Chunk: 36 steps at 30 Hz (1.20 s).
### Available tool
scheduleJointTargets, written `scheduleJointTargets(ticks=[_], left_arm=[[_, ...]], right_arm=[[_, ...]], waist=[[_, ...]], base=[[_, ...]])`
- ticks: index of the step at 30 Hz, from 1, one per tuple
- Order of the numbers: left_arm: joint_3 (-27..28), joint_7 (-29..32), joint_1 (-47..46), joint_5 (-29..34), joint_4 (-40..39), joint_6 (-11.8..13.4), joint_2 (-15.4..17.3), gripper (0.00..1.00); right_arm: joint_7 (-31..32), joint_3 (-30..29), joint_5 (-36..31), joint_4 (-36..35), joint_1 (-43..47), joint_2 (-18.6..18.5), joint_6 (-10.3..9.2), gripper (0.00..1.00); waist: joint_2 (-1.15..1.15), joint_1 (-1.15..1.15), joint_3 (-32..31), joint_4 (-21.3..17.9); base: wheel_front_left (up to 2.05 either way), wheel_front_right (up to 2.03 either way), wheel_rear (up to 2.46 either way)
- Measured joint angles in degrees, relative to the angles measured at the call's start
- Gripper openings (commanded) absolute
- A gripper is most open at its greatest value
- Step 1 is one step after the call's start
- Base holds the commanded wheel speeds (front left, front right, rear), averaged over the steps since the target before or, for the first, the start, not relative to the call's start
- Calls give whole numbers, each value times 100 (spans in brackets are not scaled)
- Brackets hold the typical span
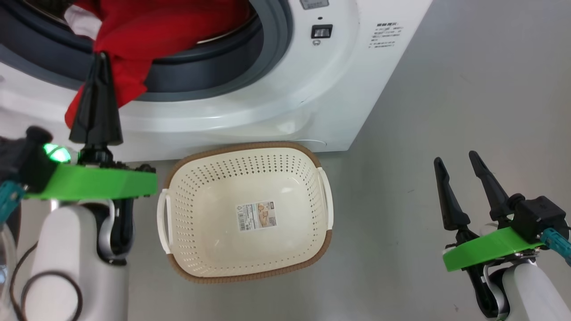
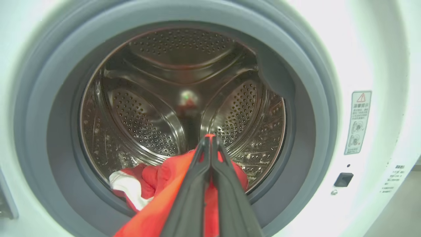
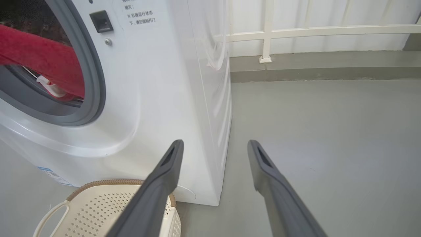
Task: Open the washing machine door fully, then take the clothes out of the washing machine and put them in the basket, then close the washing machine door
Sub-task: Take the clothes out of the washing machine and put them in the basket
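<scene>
Clothes (image 1: 156, 26) lengthwise outward over washing machine (image 1: 267, 116) rim

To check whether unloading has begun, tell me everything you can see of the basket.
The basket is a cream-white, plastic-looking rectangular tub with rounded corners, perforated walls, a brown woven-look rim and a white loop handle on two opposite sides. A paper label with a barcode sits on its bottom. It stands upright on the grey floor just before the washing machine, slightly turned, and is empty.
</scene>
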Motion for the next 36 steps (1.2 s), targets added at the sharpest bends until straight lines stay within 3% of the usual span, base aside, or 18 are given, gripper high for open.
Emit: scheduleJointTargets(ticks=[13, 18, 23, 36], left_arm=[[-171, -18, 687, -111, -1919, 10, -19, 0], [-346, -22, 879, -147, -2302, 169, -16, 0], [-550, -26, 1118, -199, -2120, 209, -15, 0], [-994, -25, 1387, -253, -122, 200, -7, 0]], right_arm=[[0, -25, 0, -49, 54, -22, 0, 100], [0, -23, 0, -65, 52, -22, 0, 100], [0, -16, 0, -66, 44, -16, 0, 100], [-1, 20, 0, -66, -93, 13, 0, 100]], waist=[[0, 0, 87, 36], [0, 0, 183, 20], [0, 0, 252, -5], [0, 0, 477, -94]], base=[[0, 0, 0], [0, 0, 0], [0, 0, 0], [0, 0, 0]])
